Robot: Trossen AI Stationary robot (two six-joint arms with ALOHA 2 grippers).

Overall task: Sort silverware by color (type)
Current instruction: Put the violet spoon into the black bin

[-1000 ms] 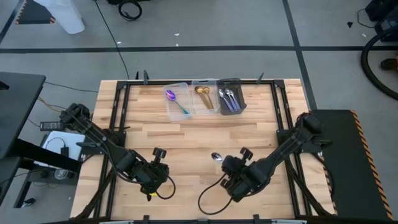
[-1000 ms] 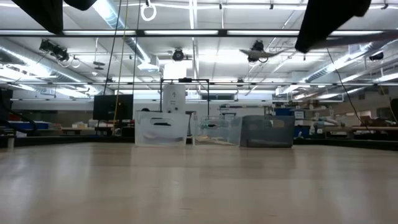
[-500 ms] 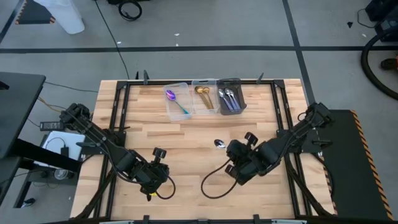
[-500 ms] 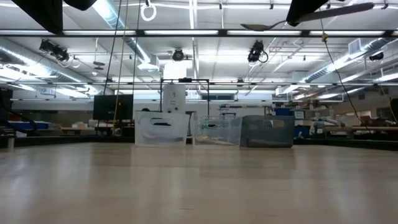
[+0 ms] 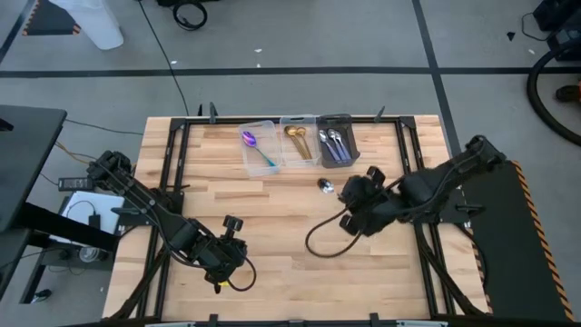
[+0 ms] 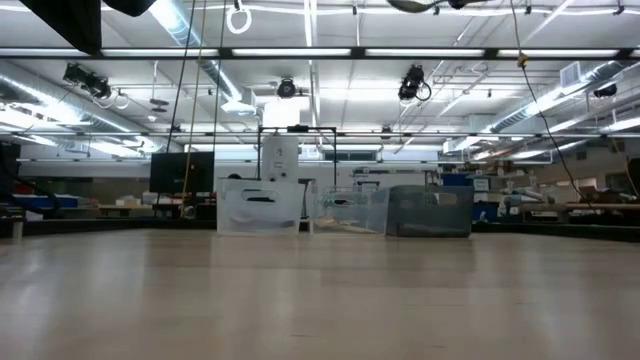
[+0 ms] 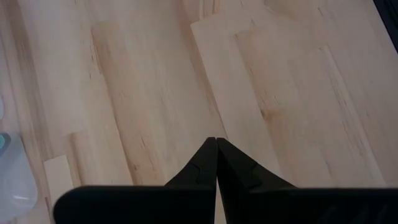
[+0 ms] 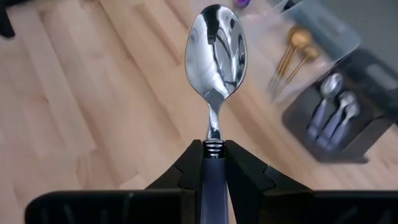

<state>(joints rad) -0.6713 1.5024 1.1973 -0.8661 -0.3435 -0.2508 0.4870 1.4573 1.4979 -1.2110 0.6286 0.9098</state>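
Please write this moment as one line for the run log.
right gripper: shut on silver spoon, above table near dark grey bin | left gripper: shut, empty, front left of table

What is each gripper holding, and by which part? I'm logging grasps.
The right gripper holds a silver spoon by its handle, just below the neck, bowl pointing forward. The left gripper is shut on nothing.

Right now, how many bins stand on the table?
3, side by side at the table's far edge: a clear bin holding an iridescent spoon, a clear middle bin with gold pieces, and a dark grey bin with silver spoons.
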